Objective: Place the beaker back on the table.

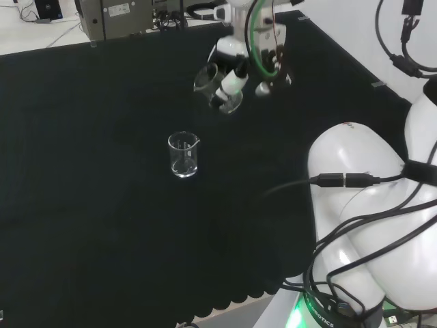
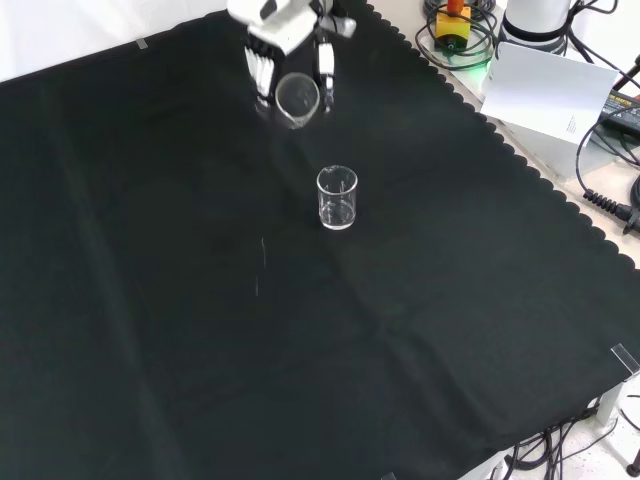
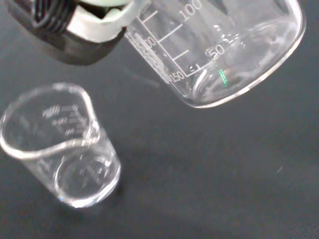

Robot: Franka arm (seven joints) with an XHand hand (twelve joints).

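A: What are the fingers doing?

B: They curl round the beaker, with the thumb on the other side, so the hand is clamped on it. The beaker is off the desk and tilted, its mouth turned toward the front camera. In the head view it hangs at the far middle of the cloth, just left of the arm.

A: How should it go down?

B: In my judgement, bring it upright first, then lower it straight until the base sits flat on the cloth, and only then spread the fingers. The second beaker stands upright on the cloth, nearer the front camera and a little to the right, so I'd set down well apart from it. Letting go while tilted risks the glass rolling.

A: Anything inside either one?

B: From the wrist view the held beaker looks empty, printed scale showing, and the standing one appears empty too.
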